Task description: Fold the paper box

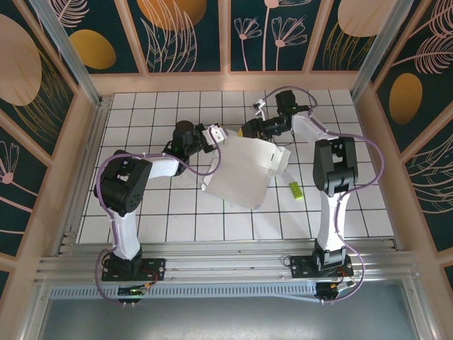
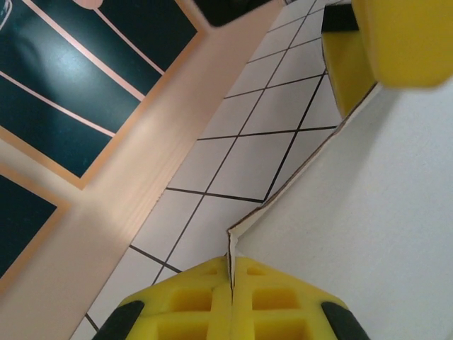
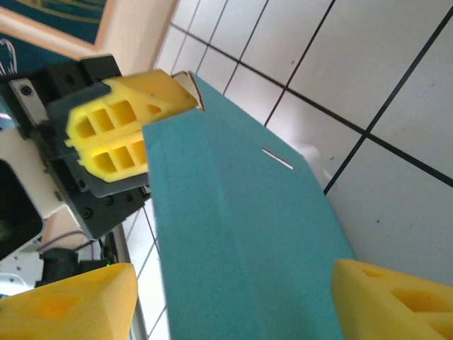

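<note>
Two robot arms stand on black bases bolted to the rail. The left arm and right arm wear white shells between bulky black joints. A lilac cable loops up each arm from the rail. The left gripper and right gripper have bright yellow fingers moulded with square hollows, on black screw-studded mounts.

Paper box: thin card, matt. White side smooth, blue side a bit grainy.
Left gripper fingers: yellow plastic, smooth, with hollow cells.
Right gripper: same yellow plastic.
Table: white tiles, slightly shiny.
Rails at 6 o'clock: bare grey metal.
Wall trim at 12 o'clock: pale wood look.
</note>
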